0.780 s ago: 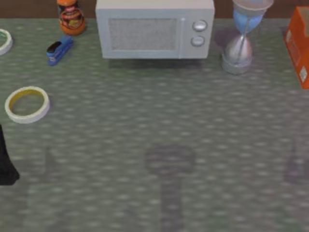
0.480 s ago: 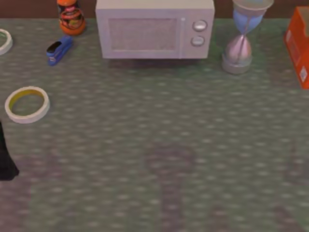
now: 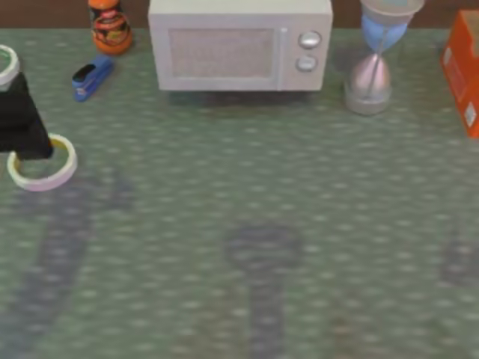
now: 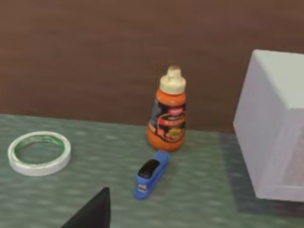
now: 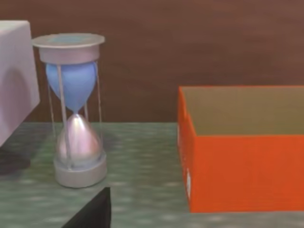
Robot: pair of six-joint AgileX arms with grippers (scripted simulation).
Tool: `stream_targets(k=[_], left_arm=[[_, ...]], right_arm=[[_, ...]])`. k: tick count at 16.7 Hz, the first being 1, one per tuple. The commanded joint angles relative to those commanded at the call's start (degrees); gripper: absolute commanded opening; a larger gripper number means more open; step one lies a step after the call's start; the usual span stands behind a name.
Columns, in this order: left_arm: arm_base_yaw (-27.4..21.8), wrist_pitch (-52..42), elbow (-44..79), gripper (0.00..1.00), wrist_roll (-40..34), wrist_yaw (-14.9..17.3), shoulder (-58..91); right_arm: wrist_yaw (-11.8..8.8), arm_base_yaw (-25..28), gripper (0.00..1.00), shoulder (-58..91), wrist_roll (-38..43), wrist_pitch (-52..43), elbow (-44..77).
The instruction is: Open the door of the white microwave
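White microwave at upper centre, door shut, our left gripper at left edge over a tape ring, finger state we cannot tell.

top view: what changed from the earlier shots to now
The left arm's black hand moved from the table's near left edge toward the far side and now overlaps the yellow-lined tape ring. It grasped nothing. The boxy white microwave, its shut mesh-window door, blue stapler and hourglass stayed put.
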Motion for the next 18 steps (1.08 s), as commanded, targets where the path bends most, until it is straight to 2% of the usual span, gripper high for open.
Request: stream_targets(k=[7,11,15,18], left_arm=[[-15.9,-0.7,33.7,1.0,-9.2,-14.1,43.9],[-23.5,-1.9,48.5,1.0,-13.2,-20.8,64.0],[-28.6,-3.5,57.8,1.0,-15.4,-25.3,76.6],[-30.1,-4.1,60.4,1.0,-16.0,-26.6,80.2]], right_arm=[[0.0,0.0,1.0,0.0,0.0,0.0,0.0],[0.0,0.0,1.0,0.0,0.0,0.0,0.0],[0.0,0.0,1.0,0.0,0.0,0.0,0.0],[0.0,0.0,1.0,0.0,0.0,0.0,0.0]])
